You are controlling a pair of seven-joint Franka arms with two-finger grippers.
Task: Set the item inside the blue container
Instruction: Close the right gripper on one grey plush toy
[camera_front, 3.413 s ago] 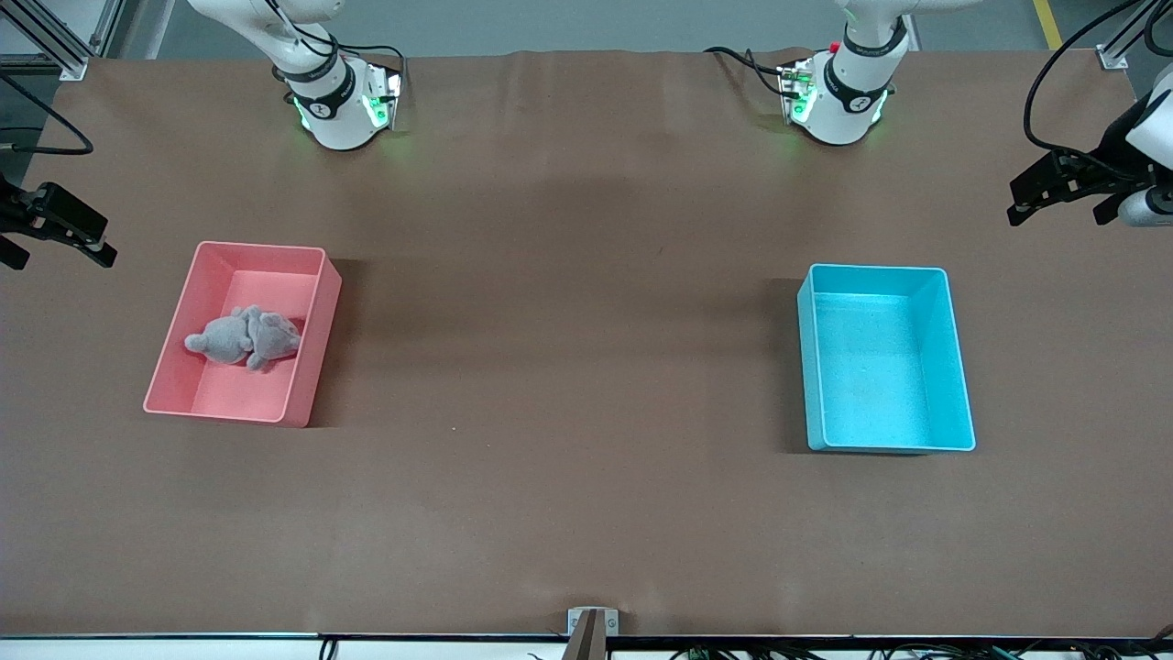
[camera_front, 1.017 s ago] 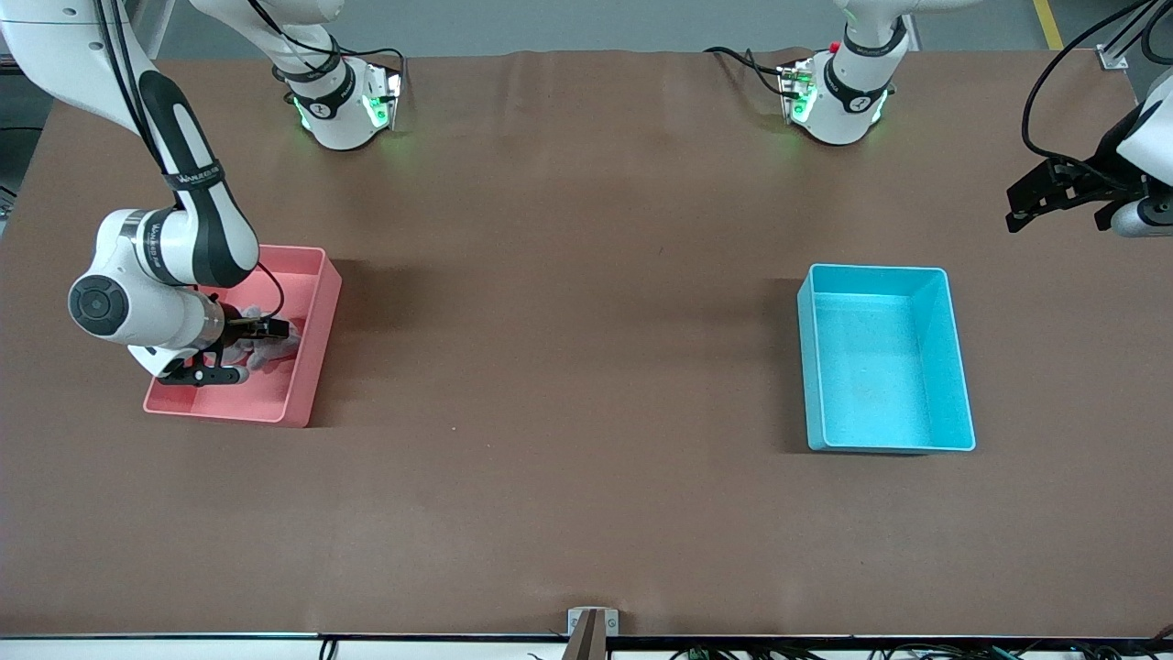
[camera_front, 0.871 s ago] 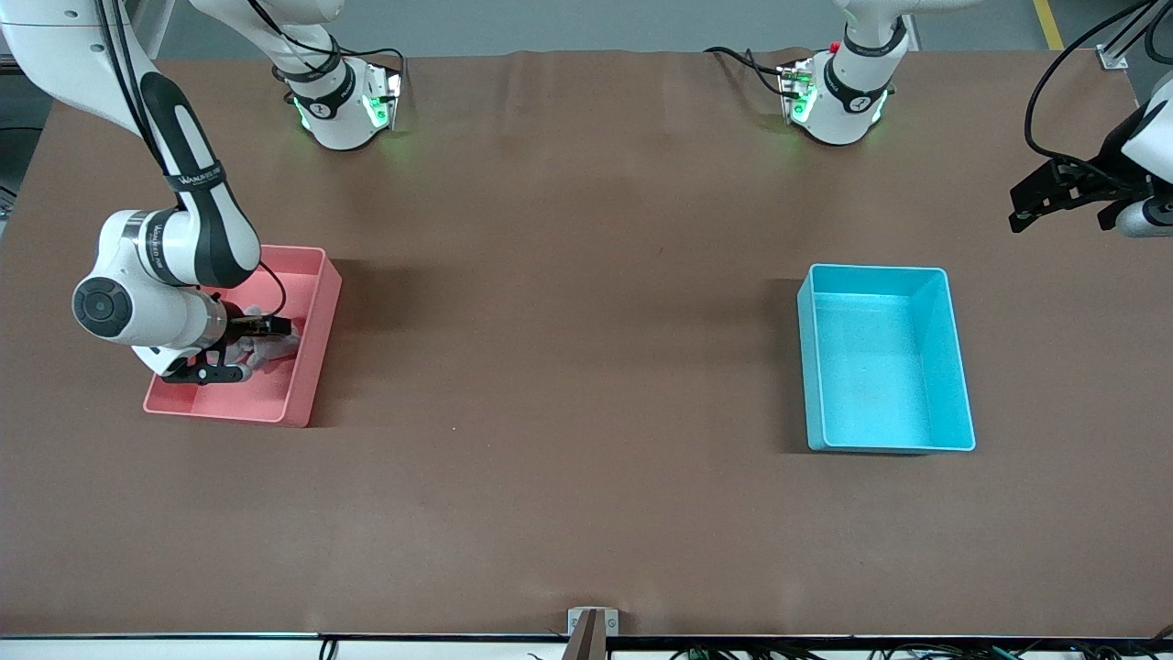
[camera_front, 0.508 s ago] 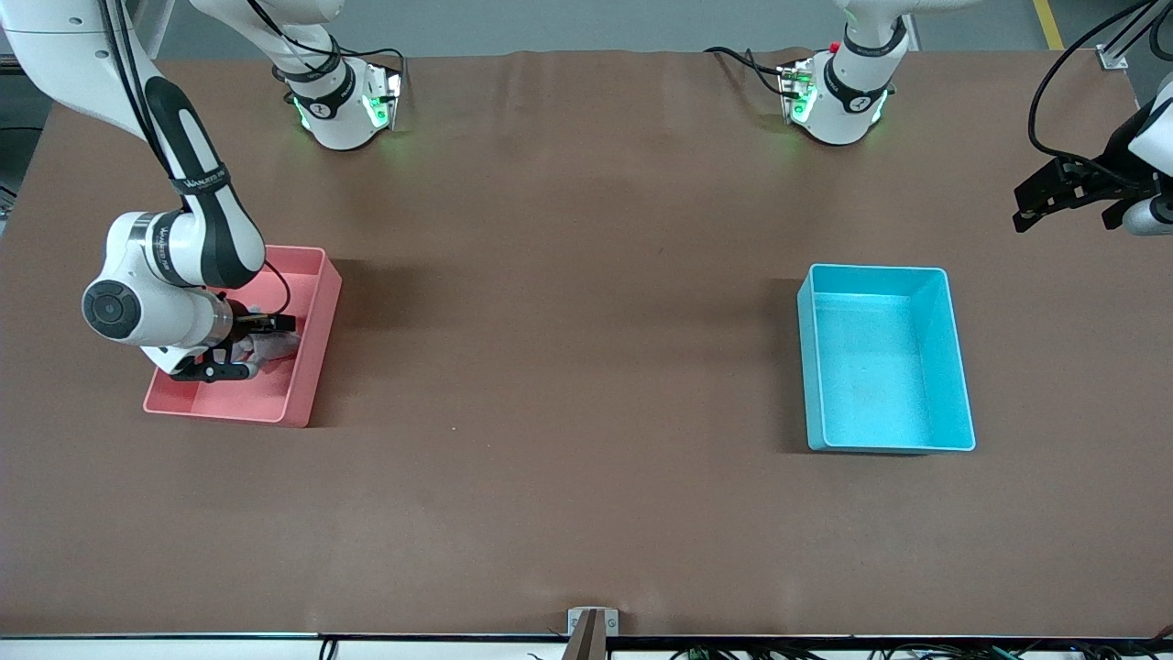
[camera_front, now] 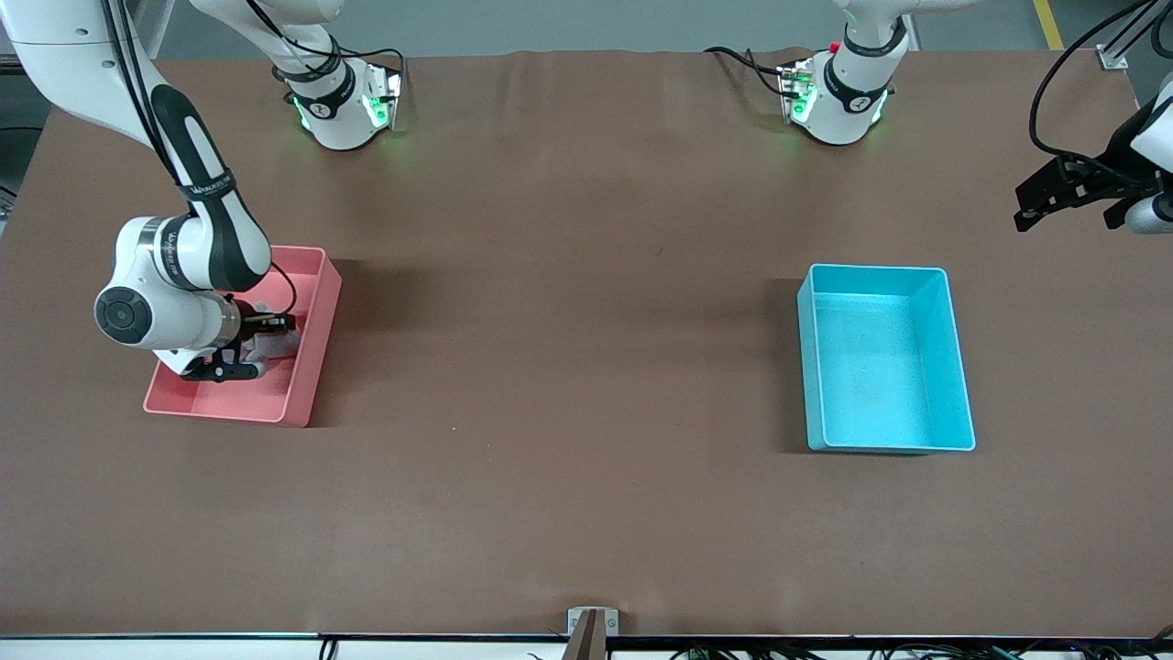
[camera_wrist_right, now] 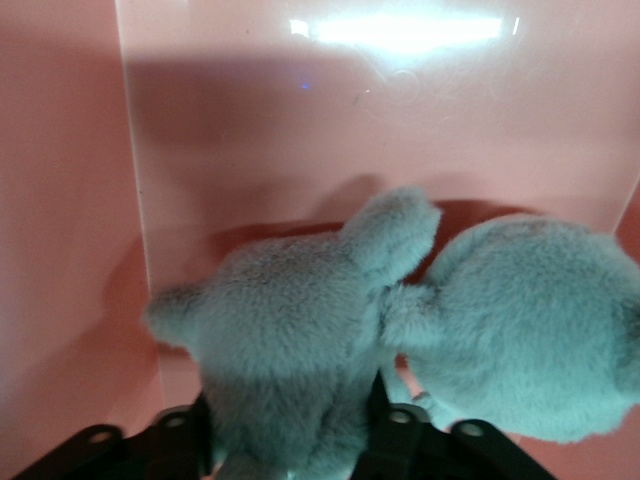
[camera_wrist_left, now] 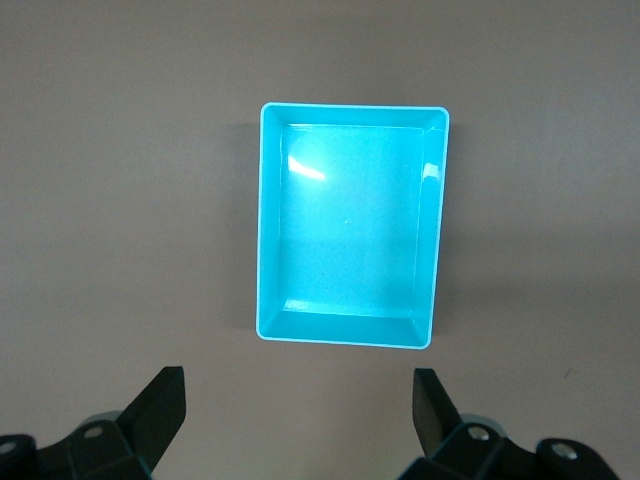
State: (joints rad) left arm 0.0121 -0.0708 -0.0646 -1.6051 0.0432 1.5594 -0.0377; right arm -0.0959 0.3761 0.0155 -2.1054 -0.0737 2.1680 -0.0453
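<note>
The item is a grey plush toy (camera_wrist_right: 290, 320) lying in the pink bin (camera_front: 312, 341) toward the right arm's end of the table. My right gripper (camera_wrist_right: 290, 425) reaches down into that bin and is closing on the toy's body, one finger pressed into the fur on each side. In the front view the wrist hides most of the toy (camera_front: 272, 345) and of the right gripper (camera_front: 246, 356). The blue container (camera_front: 884, 367) stands empty toward the left arm's end. My left gripper (camera_front: 1068, 194) waits open in the air, looking down on the blue container (camera_wrist_left: 350, 230).
Brown table cover (camera_front: 568, 367) spreads between the two bins with nothing on it. The arm bases (camera_front: 344, 101) stand at the table's edge farthest from the front camera. A small bracket (camera_front: 592, 623) sits at the nearest edge.
My right arm came in from off the table and went down into the pink bin onto the toy. Over the last second its wrist shifted slightly. The left gripper has barely drifted.
</note>
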